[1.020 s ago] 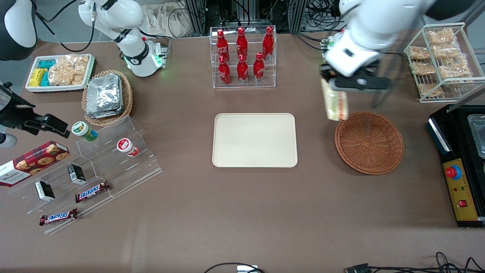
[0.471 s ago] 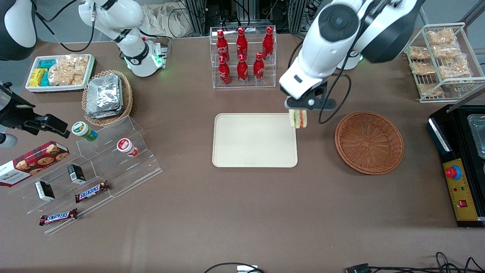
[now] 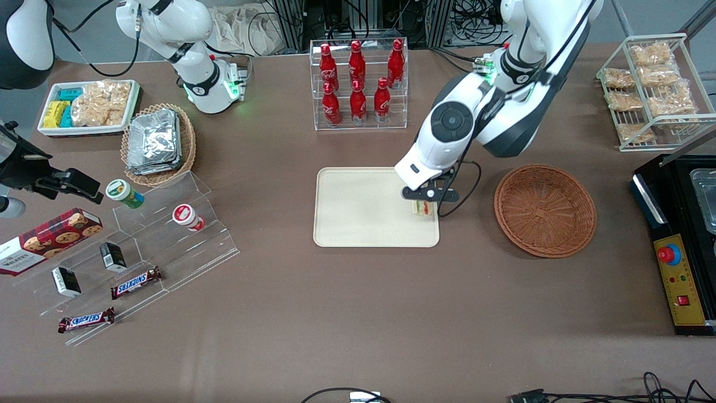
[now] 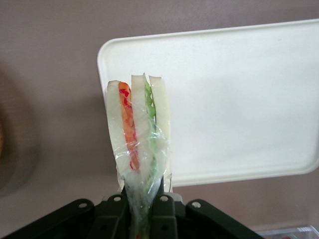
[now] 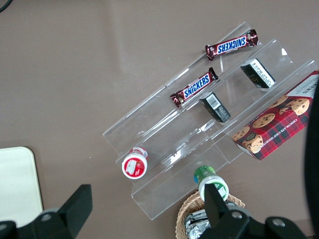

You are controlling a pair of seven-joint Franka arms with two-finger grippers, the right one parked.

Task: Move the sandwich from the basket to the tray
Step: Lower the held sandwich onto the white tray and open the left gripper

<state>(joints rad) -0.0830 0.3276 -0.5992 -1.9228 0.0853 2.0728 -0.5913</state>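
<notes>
The clear-wrapped sandwich [image 3: 424, 209] [image 4: 138, 132], white bread with red and green filling, hangs from my left gripper [image 3: 425, 205] [image 4: 142, 199], whose fingers are shut on its wrapped end. It hovers low over the cream tray [image 3: 363, 210] [image 4: 234, 99], just inside the tray's edge nearest the basket. The dark woven basket [image 3: 545, 210] stands with nothing in it beside the tray, toward the working arm's end of the table.
A clear rack of red bottles [image 3: 358, 84] stands farther from the front camera than the tray. A white wire rack of snack bags [image 3: 651, 89] and a black appliance [image 3: 679, 240] lie toward the working arm's end. Stepped acrylic shelves with snacks [image 3: 140, 246] lie toward the parked arm's end.
The gripper carried the sandwich from above the basket's rim sideways to the tray, then came down over the tray's edge nearest the basket.
</notes>
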